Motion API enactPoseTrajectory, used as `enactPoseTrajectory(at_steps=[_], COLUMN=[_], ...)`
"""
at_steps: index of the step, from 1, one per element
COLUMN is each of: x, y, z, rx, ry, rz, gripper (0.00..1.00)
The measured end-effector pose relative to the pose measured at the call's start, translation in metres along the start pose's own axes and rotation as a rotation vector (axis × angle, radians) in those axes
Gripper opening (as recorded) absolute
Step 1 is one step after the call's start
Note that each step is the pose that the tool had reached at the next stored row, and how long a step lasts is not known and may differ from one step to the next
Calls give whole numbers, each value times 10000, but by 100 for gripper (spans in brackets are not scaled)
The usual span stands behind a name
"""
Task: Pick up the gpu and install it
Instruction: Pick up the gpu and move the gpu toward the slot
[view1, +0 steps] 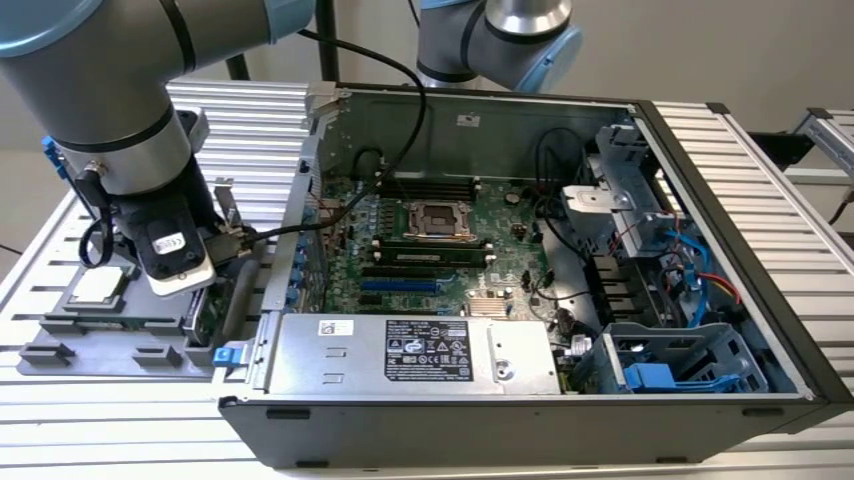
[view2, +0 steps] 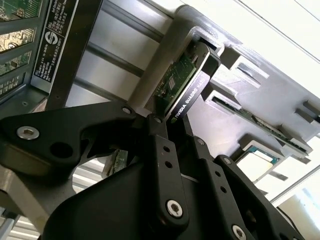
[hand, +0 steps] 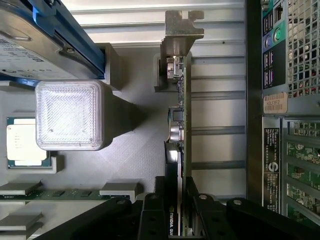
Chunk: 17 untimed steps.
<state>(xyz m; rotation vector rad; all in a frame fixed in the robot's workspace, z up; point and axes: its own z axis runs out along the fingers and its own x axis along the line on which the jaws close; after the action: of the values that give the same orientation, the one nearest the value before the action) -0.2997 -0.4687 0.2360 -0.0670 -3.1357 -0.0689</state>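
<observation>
The gpu (view1: 236, 296) stands on its edge in a slot of the grey holder tray (view1: 80, 350), just outside the open computer case (view1: 747, 260) on the exterior view's left. In the first wrist view the gpu (hand: 180, 120) is seen edge-on, with its silver end bracket (hand: 183, 31) at the far end. The second wrist view shows the gpu's (view2: 189, 80) green board and black shroud. My gripper (view1: 220, 262) is shut on the card's near end, one black finger (hand: 150, 212) on each face. The gripper (view2: 167, 120) pinches it in both wrist views.
The motherboard (view1: 427, 240) lies inside the case, with a silver power supply (view1: 414, 350) at its near side. The tray also holds a square CPU chip (view1: 96, 287), a memory stick (hand: 50, 192) and a hard drive with blue rails (hand: 45, 35). The case's rear panel (hand: 290, 100) is close beside the card.
</observation>
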Motion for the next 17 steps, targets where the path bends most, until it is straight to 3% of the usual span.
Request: enactPoseTrajectory(at_steps=[5,17], x=[0,1], y=[1,8], z=[-33,-183], rx=[0,1], ry=[0,0], rz=[1,0], gripper=[0,0])
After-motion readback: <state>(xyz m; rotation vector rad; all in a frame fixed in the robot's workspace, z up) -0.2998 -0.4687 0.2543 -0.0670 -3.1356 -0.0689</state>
